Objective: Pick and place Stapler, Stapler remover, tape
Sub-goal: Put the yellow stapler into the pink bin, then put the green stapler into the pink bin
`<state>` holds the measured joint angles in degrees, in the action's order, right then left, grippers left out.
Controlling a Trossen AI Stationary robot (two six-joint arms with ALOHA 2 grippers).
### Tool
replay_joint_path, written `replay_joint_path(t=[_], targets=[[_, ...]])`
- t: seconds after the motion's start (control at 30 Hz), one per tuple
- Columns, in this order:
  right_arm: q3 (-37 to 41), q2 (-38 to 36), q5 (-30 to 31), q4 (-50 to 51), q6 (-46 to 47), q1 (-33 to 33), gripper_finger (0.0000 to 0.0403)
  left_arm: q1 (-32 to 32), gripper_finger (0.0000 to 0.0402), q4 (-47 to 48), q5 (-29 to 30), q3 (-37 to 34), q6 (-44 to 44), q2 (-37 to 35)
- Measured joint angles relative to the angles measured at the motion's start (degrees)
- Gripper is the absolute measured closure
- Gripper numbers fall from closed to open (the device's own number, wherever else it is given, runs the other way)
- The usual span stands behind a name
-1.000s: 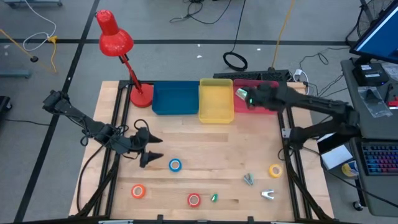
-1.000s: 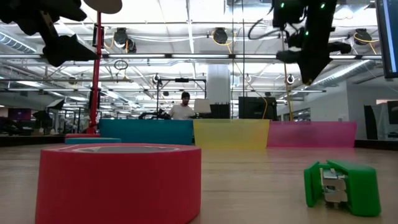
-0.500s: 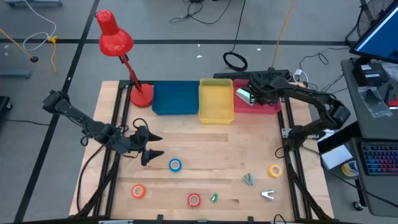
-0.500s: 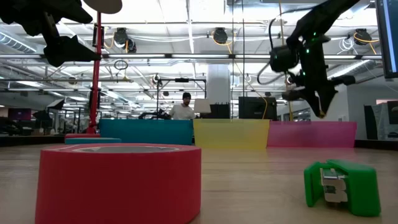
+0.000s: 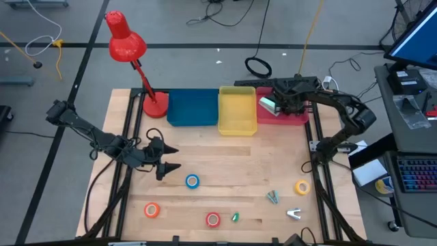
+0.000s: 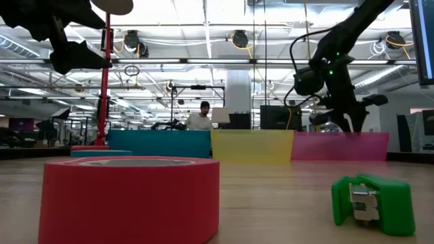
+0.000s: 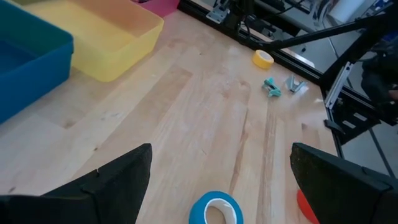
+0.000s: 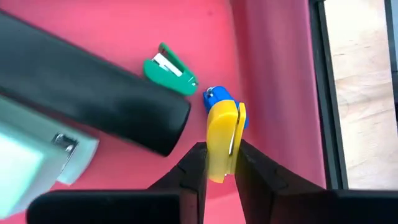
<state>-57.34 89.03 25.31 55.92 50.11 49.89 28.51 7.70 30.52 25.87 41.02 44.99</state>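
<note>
My right gripper (image 5: 278, 104) hangs over the pink bin (image 5: 293, 117), shut on a small yellow stapler-like piece (image 8: 222, 134), with a separate blue stapler on the bin's floor beyond it. On the pink bin's floor lie a black stapler (image 8: 87, 93), a pale one (image 8: 37, 162) and a small green one (image 8: 171, 68). My left gripper (image 5: 174, 160) waits open above the table, just left of the blue tape roll (image 5: 192, 181). The orange (image 5: 151, 210), red (image 5: 213, 219) and yellow (image 5: 302, 186) tape rolls lie flat on the wood. A silver stapler remover (image 5: 294, 214) lies near the front right. My right gripper pinches the yellow piece between its two fingers (image 8: 189, 168), by the two flat sides of its near end (image 8: 219, 163). The fingers come steeply from above. I cannot tell whether the piece touches the bin's floor.
A blue bin (image 5: 192, 108) and a yellow bin (image 5: 237, 109) stand left of the pink one at the far edge, beside a red desk lamp (image 5: 130, 48). Small green (image 5: 235, 217) and teal (image 5: 273, 197) pieces lie near the front. A person sits in the room beyond the table (image 6: 201, 116).
My right gripper has sunk toward the pink bin and tipped more steeply downward. It has stayed shut.
</note>
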Motion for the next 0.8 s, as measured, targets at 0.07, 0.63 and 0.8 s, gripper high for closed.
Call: replay_joint_path(t=[0.07,0.63,0.8], targets=[[0.0,0.0,-0.1,0.0,-0.8,0.8,0.0347,0.0,0.0023,0.4,0.0,0.0,0.2,0.0],[0.0,-0.1,-4.6,-0.8,-7.7,2.2,0.0282,0.0,0.0023,1.2,-2.0,0.0,1.3,0.0],[0.0,-1.2,-5.2,-0.3,-8.6,2.2,0.028,0.0,0.0023,0.8,-2.1,0.0,2.4,0.0]])
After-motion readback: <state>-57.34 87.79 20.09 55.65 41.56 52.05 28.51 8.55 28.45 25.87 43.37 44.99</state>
